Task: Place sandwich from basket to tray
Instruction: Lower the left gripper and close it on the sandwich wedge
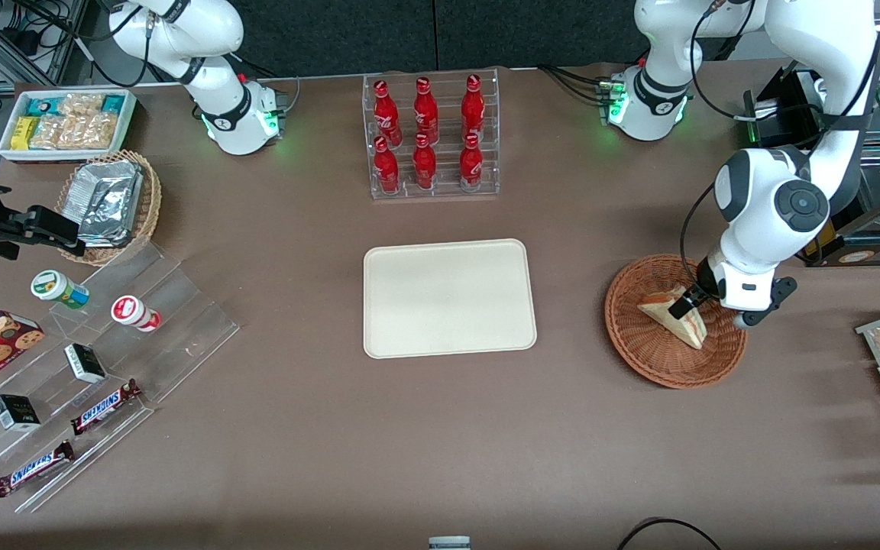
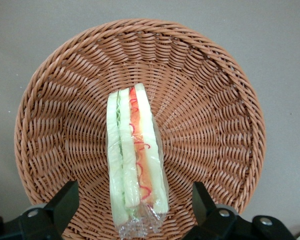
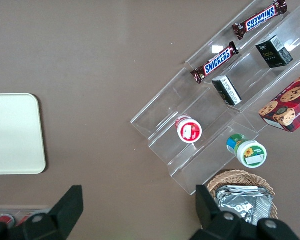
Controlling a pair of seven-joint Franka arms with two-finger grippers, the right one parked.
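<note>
Left wrist view: the gripper [image 2: 132, 210] hangs low over the basket [image 2: 50, 110] with its jaws spread wide apart, one finger [image 2: 65, 202] to each side of the sandwich [image 2: 135, 165]. The sandwich stands on edge between the jaws, its cut face with red and green filling turned up toward the camera, its clear wrap bunched at the end nearest the jaws. Neither finger appears to touch the bread; a gap shows on both sides. The step in hand is judged to be the grasp. To do it well, descend a little, keep the wedge centred, and close gently across the flat bread faces so that the soft slices are not crushed. Front view: the tray [image 1: 449, 256] lies well apart from the gripper [image 1: 686, 303], toward the parked arm's end.
</note>
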